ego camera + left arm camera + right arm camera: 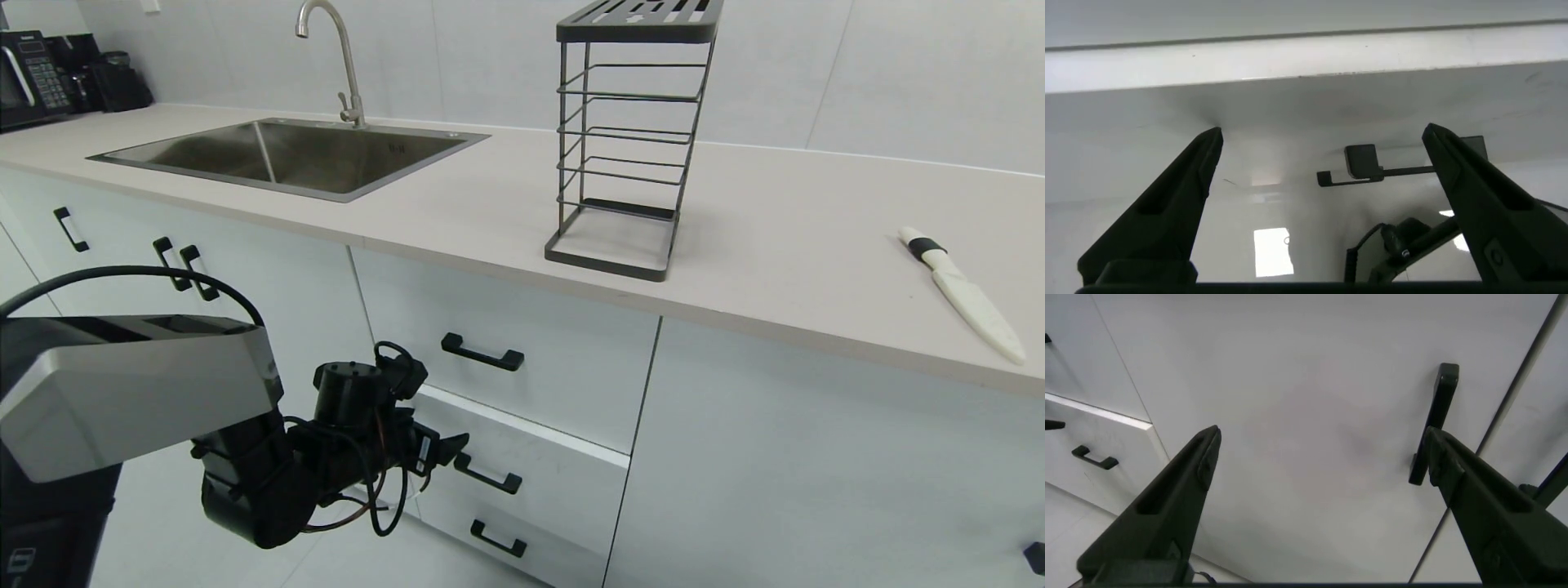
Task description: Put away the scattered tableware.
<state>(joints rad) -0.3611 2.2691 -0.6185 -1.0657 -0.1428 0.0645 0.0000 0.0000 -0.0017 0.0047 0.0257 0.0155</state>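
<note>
Showing a white knife [963, 294] lying flat on the tabletop [775, 204], well right of the wire rack [633, 139], probably waiting to be stowed there. Hanging below the rack, left gripper [1323, 139] gaping wide, holding nothing, facing a drawer front [1290, 106]; right gripper [1323, 437] likewise gaping, facing a cabinet door [1315, 392].

So there's a cream knife [962, 294] with a black band on its handle, lying flat on the counter [775, 212] near the front edge, well apart from the upright wire rack [633, 34].
</note>
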